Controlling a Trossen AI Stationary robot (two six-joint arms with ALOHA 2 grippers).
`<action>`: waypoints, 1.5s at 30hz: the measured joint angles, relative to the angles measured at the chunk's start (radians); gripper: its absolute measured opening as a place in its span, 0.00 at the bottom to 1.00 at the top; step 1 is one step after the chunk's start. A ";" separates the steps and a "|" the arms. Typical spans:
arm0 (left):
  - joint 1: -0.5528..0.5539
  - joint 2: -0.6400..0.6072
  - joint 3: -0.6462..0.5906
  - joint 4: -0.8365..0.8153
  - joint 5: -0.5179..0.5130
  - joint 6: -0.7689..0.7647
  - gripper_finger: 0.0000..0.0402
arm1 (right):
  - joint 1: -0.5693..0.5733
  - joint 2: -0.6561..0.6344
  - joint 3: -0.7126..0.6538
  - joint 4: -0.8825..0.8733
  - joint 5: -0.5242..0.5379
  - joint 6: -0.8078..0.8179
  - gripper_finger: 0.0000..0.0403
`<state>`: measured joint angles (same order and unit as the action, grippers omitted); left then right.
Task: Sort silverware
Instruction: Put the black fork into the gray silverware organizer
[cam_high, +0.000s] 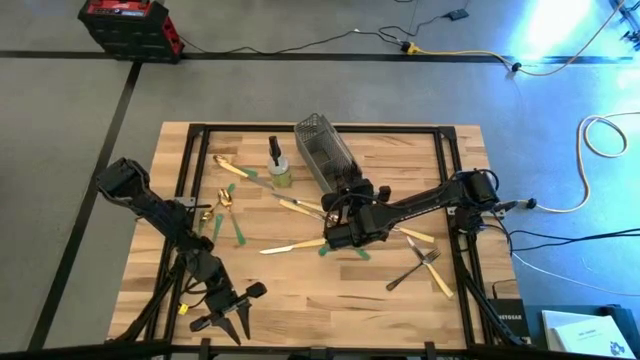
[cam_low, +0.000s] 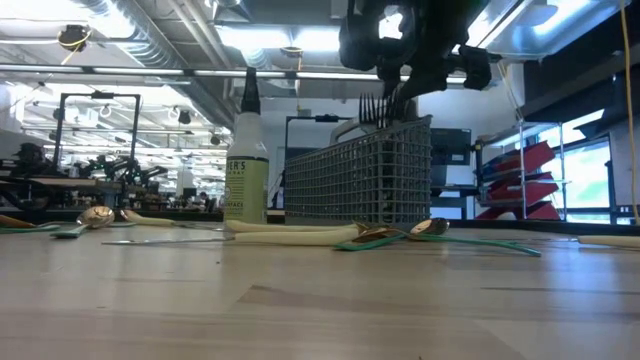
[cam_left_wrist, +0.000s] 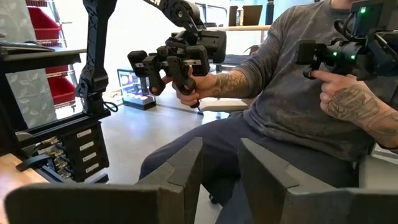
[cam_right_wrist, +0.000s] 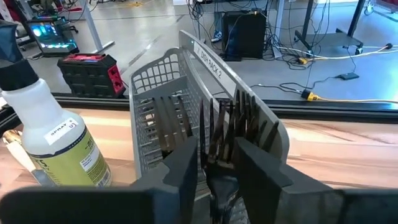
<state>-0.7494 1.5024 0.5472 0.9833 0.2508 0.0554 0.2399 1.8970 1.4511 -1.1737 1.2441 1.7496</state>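
The grey mesh caddy (cam_high: 322, 150) (cam_right_wrist: 158, 93) stands at the table's far middle, with several black forks (cam_right_wrist: 245, 121) upright in it, tines up (cam_low: 378, 105). My right gripper (cam_high: 345, 197) (cam_right_wrist: 217, 165) hovers at the caddy's near end, open. One black fork (cam_right_wrist: 219, 146) stands between its fingers with a thin gap on each side. More silverware lies flat on the table: gold spoons (cam_high: 225, 198), cream-handled knives (cam_high: 300, 207) and forks (cam_high: 420, 262). My left gripper (cam_high: 228, 326) (cam_left_wrist: 221, 171) waits open at the near left edge, holding nothing.
A spray bottle of green liquid (cam_high: 278, 165) (cam_right_wrist: 53, 146) stands just left of the caddy. Beyond the near edge a seated person (cam_left_wrist: 292, 93) holds two hand controllers. Bare wood lies at the table's near middle (cam_high: 320, 300).
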 joint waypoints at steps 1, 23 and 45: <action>0.000 0.000 0.000 0.000 0.000 -0.001 0.22 | 0.006 -0.005 0.010 -0.016 -0.001 0.000 0.23; 0.000 0.000 0.000 -0.012 -0.020 0.031 0.22 | 0.262 -0.032 0.325 -0.399 -0.994 -0.820 0.22; 0.000 0.000 0.000 -0.060 -0.031 0.028 0.22 | 0.389 -0.028 -0.142 -0.163 -1.369 -1.523 0.22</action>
<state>-0.7490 1.5021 0.5468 0.9230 0.2199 0.0837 0.6289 1.8690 1.3096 -1.3369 -0.1246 0.2264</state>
